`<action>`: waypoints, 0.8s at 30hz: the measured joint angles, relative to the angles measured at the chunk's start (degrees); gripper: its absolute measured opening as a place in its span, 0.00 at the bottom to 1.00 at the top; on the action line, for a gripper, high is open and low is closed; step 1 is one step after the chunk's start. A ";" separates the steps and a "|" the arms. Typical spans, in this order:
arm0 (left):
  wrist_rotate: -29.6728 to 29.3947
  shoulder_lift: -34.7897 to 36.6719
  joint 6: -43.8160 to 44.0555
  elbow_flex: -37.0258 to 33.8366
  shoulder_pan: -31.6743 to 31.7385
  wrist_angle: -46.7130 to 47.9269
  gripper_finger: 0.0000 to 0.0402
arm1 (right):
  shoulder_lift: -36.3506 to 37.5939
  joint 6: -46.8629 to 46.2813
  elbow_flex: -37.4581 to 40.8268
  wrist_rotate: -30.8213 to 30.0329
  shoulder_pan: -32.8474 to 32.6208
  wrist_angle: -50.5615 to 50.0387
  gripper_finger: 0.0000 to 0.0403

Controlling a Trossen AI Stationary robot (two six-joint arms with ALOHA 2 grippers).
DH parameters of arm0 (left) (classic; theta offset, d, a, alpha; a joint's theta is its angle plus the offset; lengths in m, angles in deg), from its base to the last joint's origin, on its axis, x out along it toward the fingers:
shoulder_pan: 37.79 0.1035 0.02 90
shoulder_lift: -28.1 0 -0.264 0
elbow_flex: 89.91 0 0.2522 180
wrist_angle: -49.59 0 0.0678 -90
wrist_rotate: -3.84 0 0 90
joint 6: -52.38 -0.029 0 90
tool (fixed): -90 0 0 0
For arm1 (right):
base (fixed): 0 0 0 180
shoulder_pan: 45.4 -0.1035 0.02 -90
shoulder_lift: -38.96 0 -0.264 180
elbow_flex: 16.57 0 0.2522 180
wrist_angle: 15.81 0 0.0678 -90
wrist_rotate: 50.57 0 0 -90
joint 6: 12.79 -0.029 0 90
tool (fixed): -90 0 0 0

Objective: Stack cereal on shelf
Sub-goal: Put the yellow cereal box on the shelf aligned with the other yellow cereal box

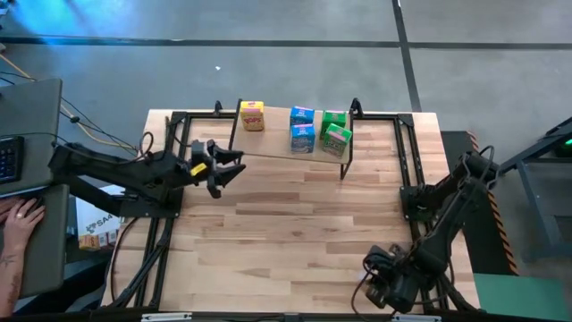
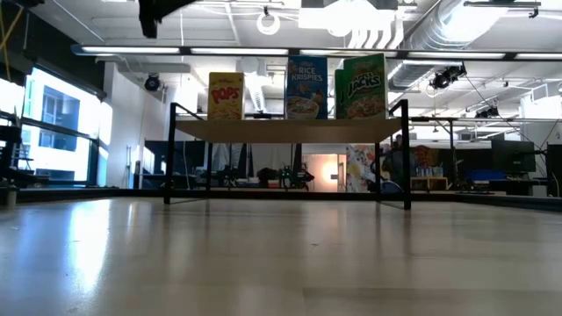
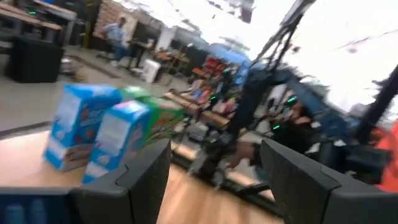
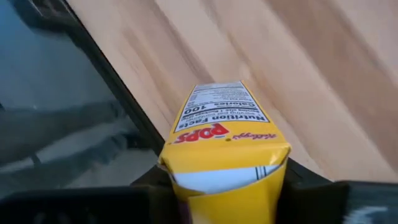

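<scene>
Five cereal boxes stood on the shelf (image 1: 268,154) at the desk's (image 1: 295,233) far side: a yellow Pops box (image 1: 252,115), two blue Rice Krispies boxes (image 1: 302,129) and two green boxes (image 1: 335,131). The sixth, a second yellow Pops box (image 4: 227,155), sat between the right claw's (image 1: 393,288) fingers at the desk's near right corner, apparently gripped. The left claw (image 1: 228,167) hovered open near the shelf's left end, holding nothing.

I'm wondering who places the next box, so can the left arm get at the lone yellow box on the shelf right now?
Probably yes. The left tool is open and empty beside the shelf, and nothing stands between it and the yellow box.
</scene>
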 joint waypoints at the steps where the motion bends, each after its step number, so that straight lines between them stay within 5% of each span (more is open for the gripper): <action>1: 0.87 0.74 0.15 0.56 0.00 0.25 0.60 | 0.00 1.20 -1.26 -1.35 0.73 -0.84 0.26; 7: 1.94 5.65 -6.98 5.12 0.36 11.70 0.60 | 0.02 13.92 -8.55 -7.68 8.07 -2.50 0.28; 15: 7.06 6.88 -3.22 12.70 6.68 38.22 0.60 | 0.02 40.87 -17.73 -8.76 25.38 0.54 0.28; 24: 21.35 5.10 -2.99 14.05 9.98 39.83 0.61 | 0.02 58.43 -20.43 -5.52 40.67 10.60 0.28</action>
